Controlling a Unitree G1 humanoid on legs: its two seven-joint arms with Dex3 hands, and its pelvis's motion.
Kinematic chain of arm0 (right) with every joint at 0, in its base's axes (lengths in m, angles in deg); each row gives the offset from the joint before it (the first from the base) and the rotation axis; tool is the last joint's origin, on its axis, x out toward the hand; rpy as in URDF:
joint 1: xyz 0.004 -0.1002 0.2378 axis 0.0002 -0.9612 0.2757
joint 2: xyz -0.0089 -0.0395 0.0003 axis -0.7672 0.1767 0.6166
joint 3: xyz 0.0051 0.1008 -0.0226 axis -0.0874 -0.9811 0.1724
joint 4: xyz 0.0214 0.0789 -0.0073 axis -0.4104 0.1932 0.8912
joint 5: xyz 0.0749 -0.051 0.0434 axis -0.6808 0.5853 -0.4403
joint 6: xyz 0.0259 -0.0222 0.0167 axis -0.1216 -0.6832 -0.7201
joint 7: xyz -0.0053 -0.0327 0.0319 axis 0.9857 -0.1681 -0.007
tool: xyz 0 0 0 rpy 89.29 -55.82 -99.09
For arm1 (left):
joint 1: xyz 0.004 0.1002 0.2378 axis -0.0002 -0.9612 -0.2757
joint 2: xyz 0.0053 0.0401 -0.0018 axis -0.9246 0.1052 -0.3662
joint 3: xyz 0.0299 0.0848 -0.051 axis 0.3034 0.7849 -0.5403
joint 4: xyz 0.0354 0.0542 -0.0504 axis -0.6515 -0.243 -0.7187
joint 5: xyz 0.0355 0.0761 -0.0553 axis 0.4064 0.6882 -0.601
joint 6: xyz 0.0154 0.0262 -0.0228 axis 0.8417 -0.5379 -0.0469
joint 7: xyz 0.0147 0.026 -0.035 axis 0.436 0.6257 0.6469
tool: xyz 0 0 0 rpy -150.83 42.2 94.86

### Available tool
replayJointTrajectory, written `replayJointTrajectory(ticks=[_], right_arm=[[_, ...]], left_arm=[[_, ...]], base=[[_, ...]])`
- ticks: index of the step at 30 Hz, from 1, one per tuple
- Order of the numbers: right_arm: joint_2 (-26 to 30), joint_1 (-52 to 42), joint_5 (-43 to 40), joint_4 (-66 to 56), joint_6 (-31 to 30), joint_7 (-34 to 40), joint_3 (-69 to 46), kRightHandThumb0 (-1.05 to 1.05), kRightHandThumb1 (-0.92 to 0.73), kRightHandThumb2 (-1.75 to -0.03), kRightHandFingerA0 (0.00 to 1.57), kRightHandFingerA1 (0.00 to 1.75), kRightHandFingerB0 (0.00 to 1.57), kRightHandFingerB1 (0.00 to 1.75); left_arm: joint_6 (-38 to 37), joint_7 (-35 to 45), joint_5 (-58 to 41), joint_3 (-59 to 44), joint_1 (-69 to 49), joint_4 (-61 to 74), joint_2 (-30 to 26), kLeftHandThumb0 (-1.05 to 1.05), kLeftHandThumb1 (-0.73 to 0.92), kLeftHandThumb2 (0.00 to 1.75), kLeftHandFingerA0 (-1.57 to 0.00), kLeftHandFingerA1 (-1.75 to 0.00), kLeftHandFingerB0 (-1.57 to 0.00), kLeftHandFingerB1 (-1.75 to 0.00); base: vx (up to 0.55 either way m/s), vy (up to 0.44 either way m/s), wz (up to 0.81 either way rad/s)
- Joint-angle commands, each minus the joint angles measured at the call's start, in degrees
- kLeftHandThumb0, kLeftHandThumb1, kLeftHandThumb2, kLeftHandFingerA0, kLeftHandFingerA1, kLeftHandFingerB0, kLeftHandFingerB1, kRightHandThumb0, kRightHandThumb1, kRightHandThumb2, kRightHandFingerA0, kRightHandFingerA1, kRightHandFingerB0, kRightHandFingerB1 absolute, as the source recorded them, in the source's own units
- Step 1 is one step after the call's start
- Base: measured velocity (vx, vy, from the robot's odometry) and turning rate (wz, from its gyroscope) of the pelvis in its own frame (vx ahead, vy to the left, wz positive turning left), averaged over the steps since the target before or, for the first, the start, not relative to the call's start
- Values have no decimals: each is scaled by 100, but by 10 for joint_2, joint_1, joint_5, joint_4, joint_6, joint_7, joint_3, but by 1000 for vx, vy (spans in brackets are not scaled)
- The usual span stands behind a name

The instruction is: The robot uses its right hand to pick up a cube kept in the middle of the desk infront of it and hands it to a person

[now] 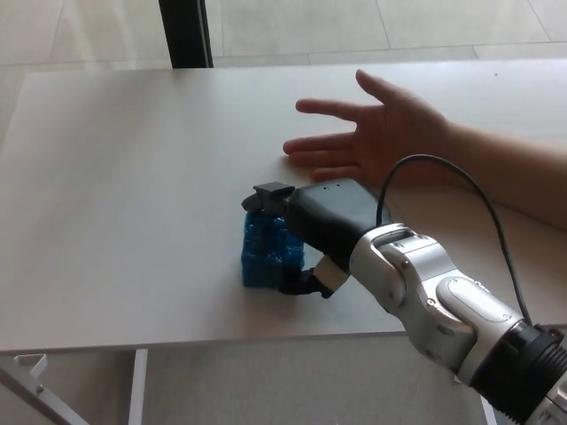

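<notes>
A blue cube (262, 253) sits near the middle front of the white desk (115, 177). My right hand (321, 221) comes in from the lower right and lies over the cube's right side. Its black fingers (269, 196) curl over the cube's far top edge and the thumb (301, 283) presses its near side, so the hand is shut on the cube. The cube's far right corner is hidden under the palm. The cube looks slightly tilted, and I cannot tell whether it is off the desk. My left hand is out of view.
A person's open hand (381, 137), palm up, rests on the desk just behind my right hand, with the forearm (514, 173) running off to the right. A dark post (184, 31) stands beyond the desk's far edge. The desk's front edge (177, 341) is close below the cube.
</notes>
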Motion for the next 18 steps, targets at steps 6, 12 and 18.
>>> replayJointTrajectory(ticks=[6, 12, 18], right_arm=[[-54, -71, 75, 36, -18, 242, -18, -30, -53, -81, 94, 175, 88, 94], [-67, -84, 57, 42, -7, 262, -44, -24, -49, -96, 89, 175, 88, 102], [-43, -67, 53, 16, 21, 248, -73, -22, -47, -105, 89, 164, 88, 102]], left_arm=[[-21, 0, -3, 3, 2, 3, -7, -56, 49, 56, -70, -51, -55, -39], [-21, -1, 0, 6, 3, 0, -10, -56, 49, 56, -75, -56, -56, -39], [-24, 5, -4, 2, 1, 0, -10, -59, 48, 55, -72, -55, -57, -39]], base=[[0, 0, 0], [0, 0, 0], [0, 0, 0]])
